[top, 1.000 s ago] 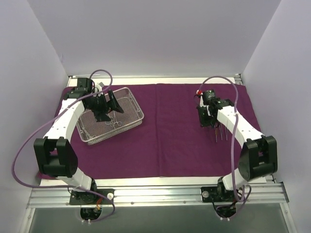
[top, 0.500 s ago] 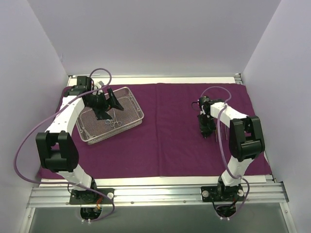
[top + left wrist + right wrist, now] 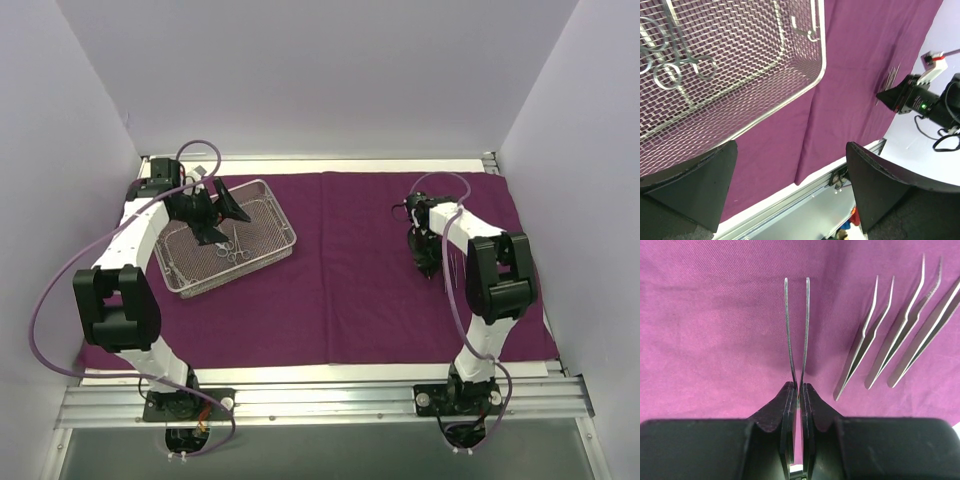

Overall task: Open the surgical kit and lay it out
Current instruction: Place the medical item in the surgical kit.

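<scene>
Kit on dark magenta-purple cloth wrap [image 3: 340, 290]
Left gripper [image 3: 791, 146] agape over rectangular silver wire-mesh tray [image 3: 823, 55] edge; right gripper [image 3: 799, 389] clamps slim metal tweezers [image 3: 797, 325], three more tweezers [image 3: 900, 335] at 3 o'clock.

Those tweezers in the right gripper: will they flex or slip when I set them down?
Likely springy: the tweezers are two thin prongs, pinched only at the base by the right gripper. Smooth metal may slip or pivot. Flat, so unlikely to roll on the cloth.
</scene>
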You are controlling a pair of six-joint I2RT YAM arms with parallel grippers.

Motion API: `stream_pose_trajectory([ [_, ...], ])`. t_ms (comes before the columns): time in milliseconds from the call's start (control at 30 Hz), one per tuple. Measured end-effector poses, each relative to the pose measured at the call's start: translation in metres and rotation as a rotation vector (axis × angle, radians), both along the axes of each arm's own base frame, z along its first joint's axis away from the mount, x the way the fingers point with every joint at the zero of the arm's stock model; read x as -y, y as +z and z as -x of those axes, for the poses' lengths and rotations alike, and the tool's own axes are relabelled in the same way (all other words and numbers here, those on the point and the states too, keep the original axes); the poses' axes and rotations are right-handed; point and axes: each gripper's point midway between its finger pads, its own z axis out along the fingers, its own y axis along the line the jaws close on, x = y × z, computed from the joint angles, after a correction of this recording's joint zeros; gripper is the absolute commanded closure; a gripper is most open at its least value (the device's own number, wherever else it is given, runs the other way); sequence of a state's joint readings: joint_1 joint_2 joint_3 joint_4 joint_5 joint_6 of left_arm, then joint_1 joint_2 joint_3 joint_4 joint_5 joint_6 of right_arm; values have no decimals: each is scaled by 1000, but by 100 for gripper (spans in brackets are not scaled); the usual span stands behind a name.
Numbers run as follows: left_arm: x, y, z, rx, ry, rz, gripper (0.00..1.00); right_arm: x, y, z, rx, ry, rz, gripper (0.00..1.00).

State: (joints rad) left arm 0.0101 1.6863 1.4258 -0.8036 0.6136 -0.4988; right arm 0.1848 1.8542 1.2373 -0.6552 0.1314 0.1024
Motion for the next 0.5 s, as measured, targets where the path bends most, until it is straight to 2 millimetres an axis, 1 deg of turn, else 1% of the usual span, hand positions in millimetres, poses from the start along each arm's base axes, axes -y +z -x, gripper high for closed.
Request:
stream_pose_trajectory([
  [167,-10,-3,-1,-15,37,11,2,0,-4,3,-26,2,1,100],
  [500,-10,-1,-2,-12,37,32,2,-7,-5,5,-65,-27,-26,99],
])
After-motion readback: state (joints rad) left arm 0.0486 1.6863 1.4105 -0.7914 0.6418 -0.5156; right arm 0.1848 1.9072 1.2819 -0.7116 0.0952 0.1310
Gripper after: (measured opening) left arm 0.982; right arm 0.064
